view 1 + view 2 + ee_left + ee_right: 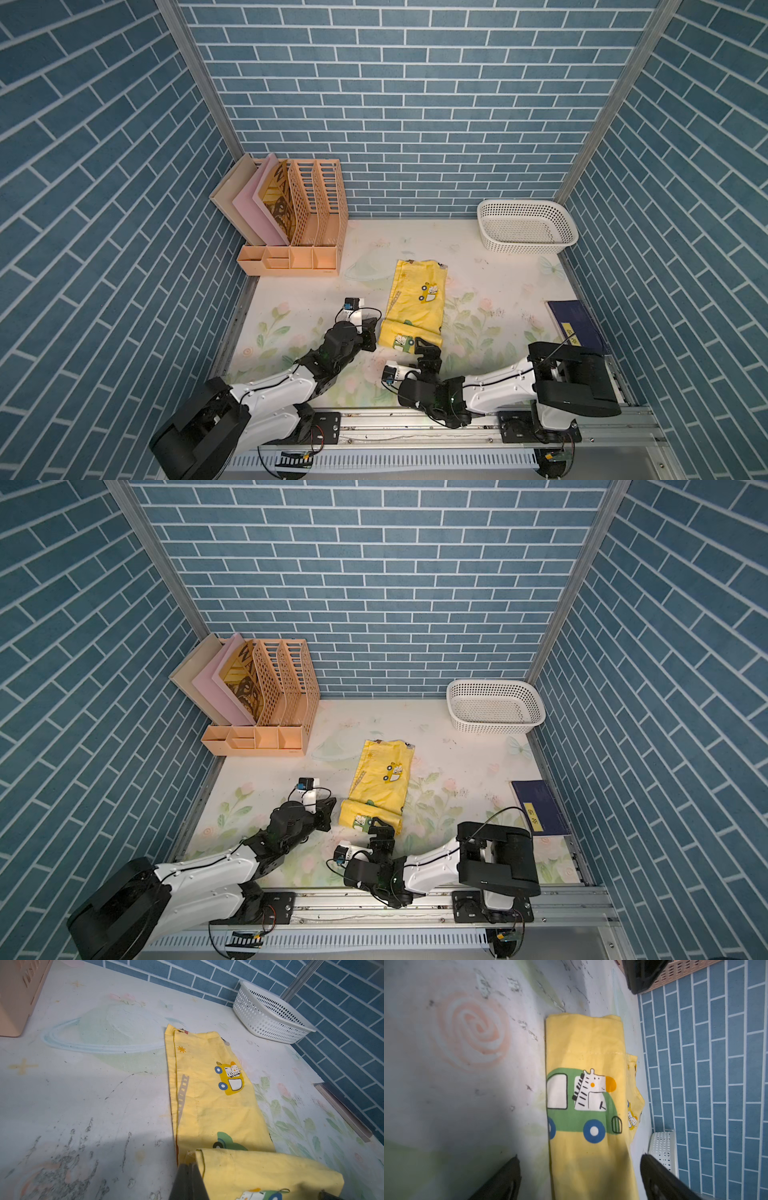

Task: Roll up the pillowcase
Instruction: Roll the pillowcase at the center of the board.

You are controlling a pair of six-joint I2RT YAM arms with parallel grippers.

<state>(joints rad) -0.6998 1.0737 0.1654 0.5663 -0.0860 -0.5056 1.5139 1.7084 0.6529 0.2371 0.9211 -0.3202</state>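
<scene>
Top views, nearest the lower edge: shows the left gripper [372, 332] at lower centre-left and the right gripper [428, 345] at lower centre, both low over the floral table mat [299, 316]. Puts the left one closed, tips just beside the left end of the pillowcase's turned-over near end [405, 340]; cannot tell, even from the left wrist view, whether any cloth is pinched between the dark fingers [188, 1180]. Puts the right one wide open, with one finger [500, 1180] on either side of that turned-over end in the right wrist view, clamping nothing. Finds the pillowcase [384, 779], yellow with cartoon cars, at frame centre: a narrow folded strip lying flat on the mat, running away from the grippers at a slight slant. Farther up: dark blue book [575, 324] at the right edge, peach desk organiser [307, 232] holding upright boards at upper left, white perforated basket [525, 226] at upper right, the last two against the blue brick wall [415, 104].
</scene>
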